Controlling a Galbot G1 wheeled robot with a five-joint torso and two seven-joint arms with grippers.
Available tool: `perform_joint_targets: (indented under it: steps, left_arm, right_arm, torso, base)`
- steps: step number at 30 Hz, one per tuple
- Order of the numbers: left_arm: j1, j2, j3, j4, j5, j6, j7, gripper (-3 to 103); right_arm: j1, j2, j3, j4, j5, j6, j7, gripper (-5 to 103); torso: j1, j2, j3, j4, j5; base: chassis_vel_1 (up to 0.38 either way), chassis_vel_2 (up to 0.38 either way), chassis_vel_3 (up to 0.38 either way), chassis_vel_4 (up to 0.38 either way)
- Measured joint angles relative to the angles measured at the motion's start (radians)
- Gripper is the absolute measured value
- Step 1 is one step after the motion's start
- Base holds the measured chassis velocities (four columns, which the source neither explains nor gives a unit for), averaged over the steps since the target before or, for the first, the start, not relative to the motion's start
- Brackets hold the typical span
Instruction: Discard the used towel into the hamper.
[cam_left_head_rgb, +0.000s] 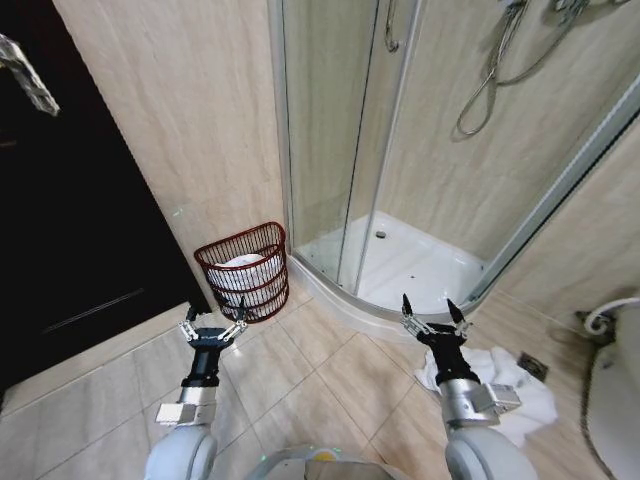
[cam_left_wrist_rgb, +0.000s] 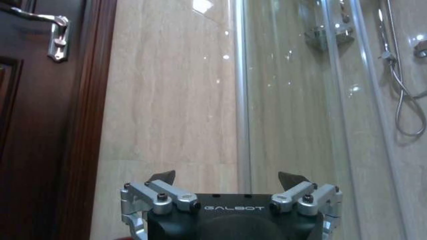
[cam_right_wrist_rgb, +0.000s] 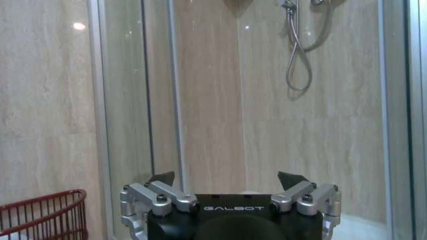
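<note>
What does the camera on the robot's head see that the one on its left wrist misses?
The head view alone takes in the red hamper with white cloth inside, a white towel lying on the floor by the open right gripper, and the white shower tray. Both views show a metal door handle. Both share the open left gripper, the dark door, the beige tiled wall and the shower's glass.
</note>
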Motion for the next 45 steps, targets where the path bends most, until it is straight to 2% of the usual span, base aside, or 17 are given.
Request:
perform_joint_targets:
  steps: [21, 29, 39, 45]
  left_arm:
    - [0.021, -0.003, 0.003, 0.001, 0.008, -0.028, 0.015, 100]
    - [0.026, -0.009, 0.001, 0.009, 0.007, -0.041, 0.015, 100]
    - [0.006, -0.013, 0.009, 0.013, 0.003, -0.027, 0.025, 100]
    - [-0.021, 0.012, 0.023, 0.025, -0.013, 0.033, 0.037, 100]
  right_arm:
    - [0.000, 0.000, 0.015, -0.016, 0.016, 0.026, 0.018, 100]
    - [0.013, 0.002, 0.018, -0.051, 0.014, 0.056, 0.086, 100]
    - [-0.016, 0.017, 0.181, -0.156, 0.119, 0.075, 0.092, 100]
    - [-0.016, -0.020, 0.252, -0.270, 0.172, 0.087, 0.045, 100]
  torso:
    - [0.000, 0.000, 0.000, 0.0001, 0.0001]
    - [0.000, 0.000, 0.000, 0.0002, 0.0001]
    - [0.000, 0.000, 0.000, -0.0001, 0.0001]
    - [0.000, 0.000, 0.000, 0.0002, 0.0004]
  base:
    - [-0.160, -0.148, 0.146, 0.152]
    - [-0.069, -0.062, 0.058, 0.044]
    - [0.000, 0.000, 0.000, 0.000]
    - [0.000, 0.000, 0.000, 0.000]
